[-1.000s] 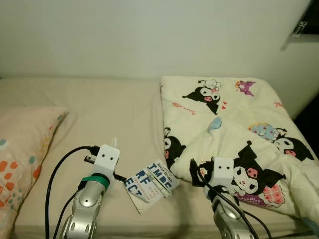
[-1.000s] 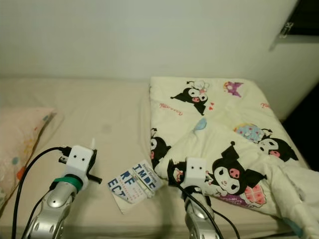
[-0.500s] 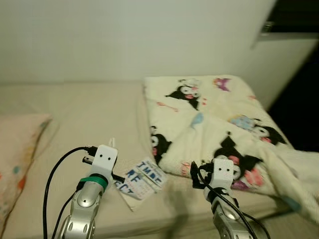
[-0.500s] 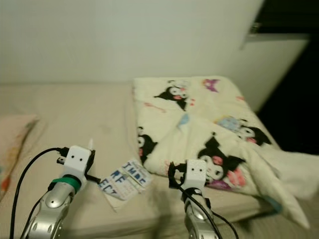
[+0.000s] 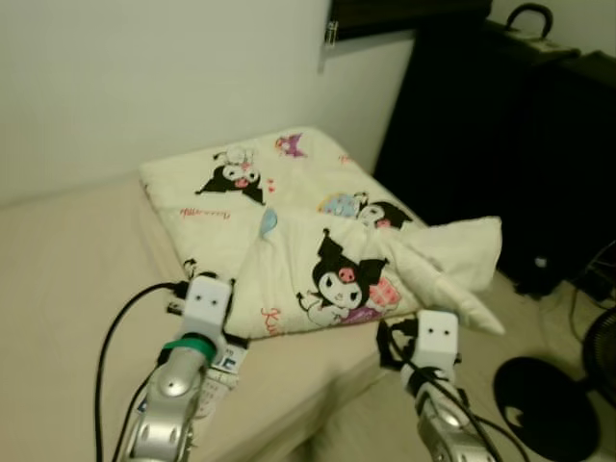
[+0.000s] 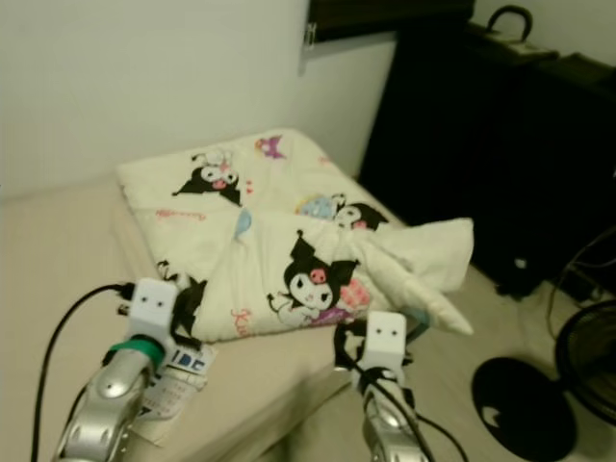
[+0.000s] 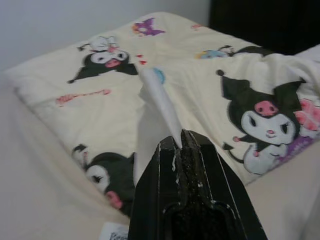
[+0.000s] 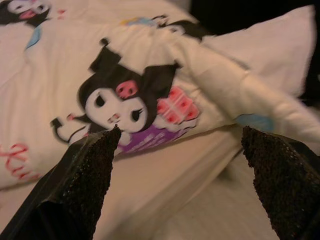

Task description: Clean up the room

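A cream blanket (image 5: 289,221) printed with black cartoon figures lies rumpled on the bed's beige sheet (image 5: 77,260); one white corner (image 5: 462,260) hangs over the bed's edge. My left gripper (image 7: 179,137) is shut on a thin white strip (image 7: 160,102) that sticks out past its fingertips, above the blanket's near edge. A leaflet with blue letters (image 6: 183,364) lies on the sheet under my left arm. My right gripper (image 8: 180,131) is open with nothing in it, at the bed's edge in front of the blanket.
Tall dark furniture (image 5: 500,144) stands to the right of the bed, with a black bag (image 5: 529,24) on top. A black fan (image 6: 587,361) and its round base (image 5: 544,404) stand on the floor at the right, with cables nearby. A pale wall (image 5: 144,67) is behind the bed.
The camera has swung right: the pillow has left the picture, and the dark furniture, floor and fan have come in. Both arms keep their pose, and the left still holds the strip.
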Tool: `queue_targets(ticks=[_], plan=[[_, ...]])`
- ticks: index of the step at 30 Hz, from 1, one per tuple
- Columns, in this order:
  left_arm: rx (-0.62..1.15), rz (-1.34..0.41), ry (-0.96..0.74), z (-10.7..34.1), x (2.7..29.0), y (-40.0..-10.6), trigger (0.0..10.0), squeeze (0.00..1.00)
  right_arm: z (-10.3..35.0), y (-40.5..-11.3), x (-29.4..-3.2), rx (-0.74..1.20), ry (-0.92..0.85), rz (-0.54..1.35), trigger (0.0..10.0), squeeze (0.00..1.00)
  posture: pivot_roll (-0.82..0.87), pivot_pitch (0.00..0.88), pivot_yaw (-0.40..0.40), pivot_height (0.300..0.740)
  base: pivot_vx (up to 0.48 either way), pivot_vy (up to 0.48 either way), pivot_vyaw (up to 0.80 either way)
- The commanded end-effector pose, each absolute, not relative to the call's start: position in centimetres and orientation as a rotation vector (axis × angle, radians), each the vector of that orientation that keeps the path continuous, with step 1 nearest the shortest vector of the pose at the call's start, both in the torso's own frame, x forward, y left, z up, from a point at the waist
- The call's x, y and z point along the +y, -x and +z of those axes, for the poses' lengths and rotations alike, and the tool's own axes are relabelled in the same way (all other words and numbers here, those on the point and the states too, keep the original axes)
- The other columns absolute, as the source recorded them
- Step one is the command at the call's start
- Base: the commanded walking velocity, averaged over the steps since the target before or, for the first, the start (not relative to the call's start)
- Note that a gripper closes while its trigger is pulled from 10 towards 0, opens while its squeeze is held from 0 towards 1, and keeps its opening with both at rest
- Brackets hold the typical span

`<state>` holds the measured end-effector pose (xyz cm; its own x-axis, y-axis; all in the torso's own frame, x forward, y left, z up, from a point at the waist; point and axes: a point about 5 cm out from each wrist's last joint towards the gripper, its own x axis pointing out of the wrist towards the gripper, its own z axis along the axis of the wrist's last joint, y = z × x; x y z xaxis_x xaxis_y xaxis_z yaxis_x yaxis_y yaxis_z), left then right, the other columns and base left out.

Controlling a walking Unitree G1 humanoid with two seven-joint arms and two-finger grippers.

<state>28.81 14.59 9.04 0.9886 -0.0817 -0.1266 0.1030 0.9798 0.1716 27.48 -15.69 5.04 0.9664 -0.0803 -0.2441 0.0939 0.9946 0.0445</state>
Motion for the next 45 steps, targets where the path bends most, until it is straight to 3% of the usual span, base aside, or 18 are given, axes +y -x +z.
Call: queue_targets(ticks=[1, 6, 10, 17, 45], plan=[[0.149, -0.078, -0.174, 8.5, 15.1, -28.6, 10.0, 0.0, 4.4, -27.1, -15.7, 0.273, -0.052, -0.103, 10.0, 0.0, 0.08, 0.0, 0.019, 0.74, 0.0, 0.0, -0.8], [0.153, -0.084, -0.172, 8.5, 14.8, -28.7, 10.0, 0.0, 4.6, -27.2, -16.2, 0.264, -0.054, -0.147, 10.0, 0.0, 0.09, 0.0, 0.024, 0.74, 0.0, 0.0, -0.8], [0.153, -0.105, -0.182, 8.7, 14.5, -28.8, 10.0, 0.0, 4.9, -27.2, -16.6, 0.253, -0.053, -0.18, 10.0, 0.0, 0.11, 0.0, 0.073, 0.74, 0.0, 0.0, -0.8], [0.143, -0.152, -0.212, 9.2, 13.9, -29.4, 10.0, 0.0, 6.9, -27.2, -19.0, 0.142, -0.117, -0.374, 10.0, 0.0, 0.11, 0.0, 0.106, 0.74, 0.0, 0.0, -0.8], [0.166, -0.138, -0.181, 8.6, 13.4, -29.0, 10.0, 0.0, 6.0, -25.9, -18.2, 0.208, -0.13, -0.283, 10.0, 0.0, 0.08, 0.0, 0.09, 0.74, 0.0, 0.0, -0.8]])
